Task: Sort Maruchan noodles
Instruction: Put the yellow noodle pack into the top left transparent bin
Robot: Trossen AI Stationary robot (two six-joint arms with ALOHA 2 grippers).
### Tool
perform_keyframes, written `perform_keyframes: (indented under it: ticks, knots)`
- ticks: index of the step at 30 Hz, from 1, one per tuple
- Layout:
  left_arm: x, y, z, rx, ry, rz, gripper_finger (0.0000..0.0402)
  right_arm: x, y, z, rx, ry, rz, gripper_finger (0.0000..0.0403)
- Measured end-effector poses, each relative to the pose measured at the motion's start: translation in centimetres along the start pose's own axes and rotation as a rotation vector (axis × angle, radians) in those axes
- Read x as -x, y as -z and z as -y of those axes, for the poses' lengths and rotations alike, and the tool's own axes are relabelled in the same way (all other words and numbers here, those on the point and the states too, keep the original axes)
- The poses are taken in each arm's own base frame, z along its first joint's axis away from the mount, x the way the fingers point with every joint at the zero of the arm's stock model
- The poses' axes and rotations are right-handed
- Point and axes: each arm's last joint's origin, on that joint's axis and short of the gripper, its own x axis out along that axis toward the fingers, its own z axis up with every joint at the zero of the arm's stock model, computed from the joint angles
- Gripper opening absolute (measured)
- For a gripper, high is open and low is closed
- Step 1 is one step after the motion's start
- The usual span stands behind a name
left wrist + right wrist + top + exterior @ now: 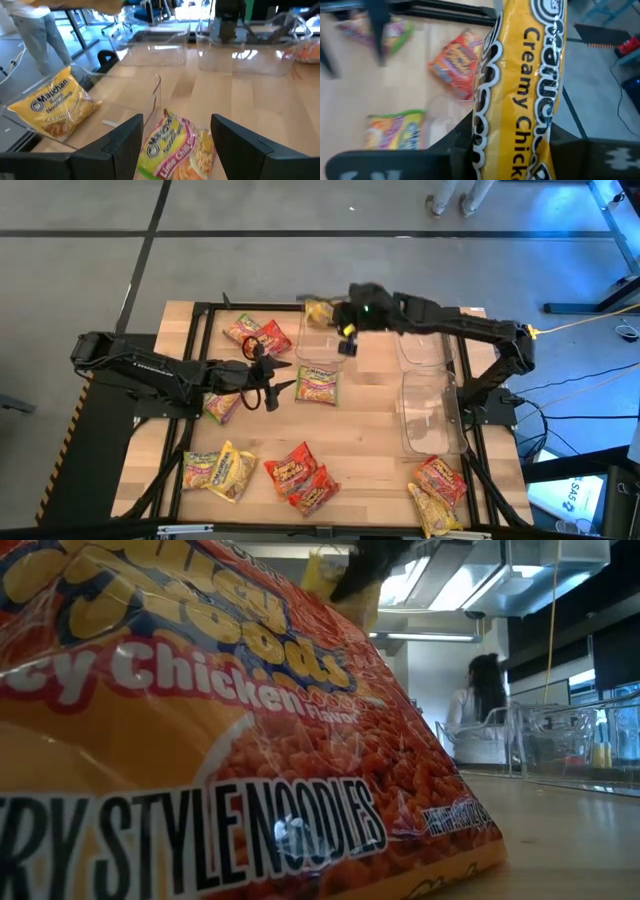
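Your wooden tabletop [370,415] carries three clear bins: one at the far middle [322,345], one to its right [425,350], and one nearer on the right [428,415].

Your right arm reaches in from the right, over the far edge, and its right claw [335,315] is clamped on a yellow packet [525,90] marked "Creamy Chick…", held above the far-middle bin; in the right wrist view the packet stands pinched between the two dark fingers.

Your left arm comes in from the left, and its left claw [272,380] hangs with its fingers [122,145] spread apart, holding nothing, just left of a light green lime packet [317,384] that lies on the tabletop just near of the far-middle bin. In the left wrist view that packet [175,150] lies between the open fingers.

The other noodle packets lie scattered:
- A green and a red-orange one [256,334] sit at the far left.
- A green one [222,406] lies under the left arm.
- A green and a yellow one [220,470] lie at the near left.
- Two red-orange ones [302,475] lie near the middle of the near edge.
- A red-orange and a yellow one [438,490] lie at the near right.

The low view is mostly filled by one red-orange chicken packet [200,760] close to the lens, with a person [480,705] standing far behind in the room.
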Motion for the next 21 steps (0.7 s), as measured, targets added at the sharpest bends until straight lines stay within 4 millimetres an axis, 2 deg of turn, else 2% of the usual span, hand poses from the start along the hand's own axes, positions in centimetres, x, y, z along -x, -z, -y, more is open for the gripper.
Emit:
perform_keyframes:
  ticks: [5,10,14,21]
  knots:
    - [0.0,0.0,0.0,-0.002,0.000,-0.002,0.0227,-2.7,2.1,4.1,-0.079,-0.032,-0.033,0.0094]
    - [0.0,0.0,0.0,-0.002,-0.001,-0.002,0.0227,-6.5,4.6,6.6,-0.135,-0.062,-0.076,0.0095]
    - [0.0,0.0,0.0,-0.003,-0.001,-0.002,0.0227,-9.2,6.4,7.4,-0.147,-0.094,-0.112,0.0095]
    - [0.0,0.0,0.0,-0.005,-0.001,-0.002,0.0227,-13.0,8.6,6.8,-0.138,-0.178,-0.161,0.0095]
